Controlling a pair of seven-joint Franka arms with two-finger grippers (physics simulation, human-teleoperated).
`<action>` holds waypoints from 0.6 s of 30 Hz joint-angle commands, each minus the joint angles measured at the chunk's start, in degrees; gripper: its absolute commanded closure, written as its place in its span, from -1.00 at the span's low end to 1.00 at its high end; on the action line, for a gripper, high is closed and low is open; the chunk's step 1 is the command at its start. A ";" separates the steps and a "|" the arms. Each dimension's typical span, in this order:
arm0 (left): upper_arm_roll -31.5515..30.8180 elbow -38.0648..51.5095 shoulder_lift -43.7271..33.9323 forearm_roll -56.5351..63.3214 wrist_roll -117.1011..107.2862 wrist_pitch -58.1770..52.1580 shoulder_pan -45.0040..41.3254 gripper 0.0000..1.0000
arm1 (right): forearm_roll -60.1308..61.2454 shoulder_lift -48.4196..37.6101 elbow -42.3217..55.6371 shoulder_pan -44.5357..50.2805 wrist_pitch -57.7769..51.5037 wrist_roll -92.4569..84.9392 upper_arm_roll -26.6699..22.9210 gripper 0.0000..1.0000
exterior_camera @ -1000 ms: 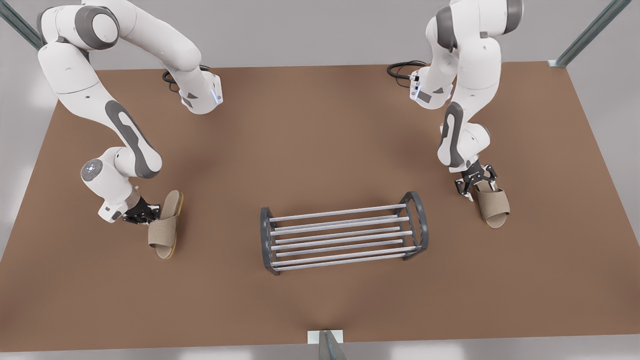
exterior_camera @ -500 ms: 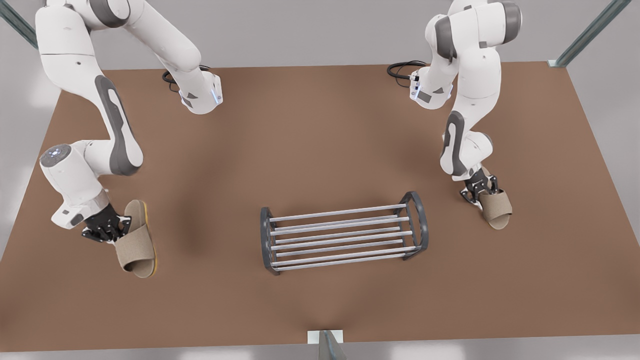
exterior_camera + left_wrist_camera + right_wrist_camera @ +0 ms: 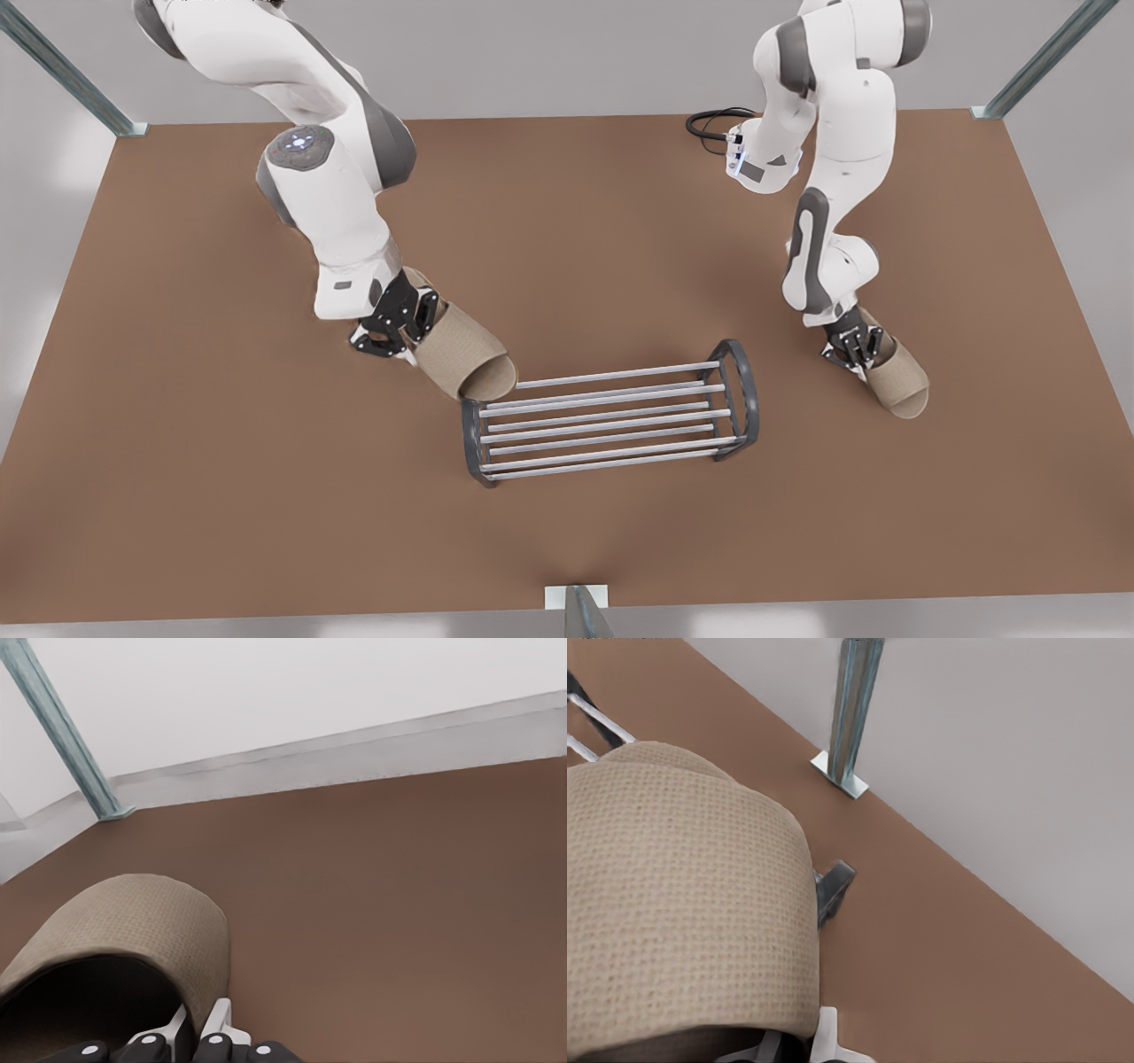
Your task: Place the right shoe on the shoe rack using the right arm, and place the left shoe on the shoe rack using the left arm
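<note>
The right gripper (image 3: 396,326) is clamped on the upper's rear edge at one side of the right slipper (image 3: 465,363), which slants down from the fingers. Its open toe reaches the shoe rack (image 3: 611,421) at the dark end frame on the front view's left; contact cannot be judged. The rack's silver bars run between two rounded grey frames near the middle of the brown worktop (image 3: 567,230).

Past the rack's other end and apart from it, the left gripper (image 3: 858,347) is closed narrowly on the upper's side edge on the left slipper (image 3: 902,383). Both slippers are beige woven fabric with rounded uppers. Bare worktop lies broad toward every edge.
</note>
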 commanded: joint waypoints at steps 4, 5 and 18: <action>3.60 1.59 -9.97 0.69 -43.36 0.77 -4.63 0.57 | -7.60 8.86 15.69 35.27 -13.33 63.00 -30.03 0.57; 3.60 3.79 -14.63 0.69 -41.25 3.58 -4.55 0.57 | -7.60 11.59 20.17 40.36 -14.92 63.62 -34.68 0.57; 1.14 22.07 -26.16 -14.33 -35.97 16.77 -27.92 0.57 | -9.27 21.08 27.03 50.39 -16.33 77.24 -43.57 0.57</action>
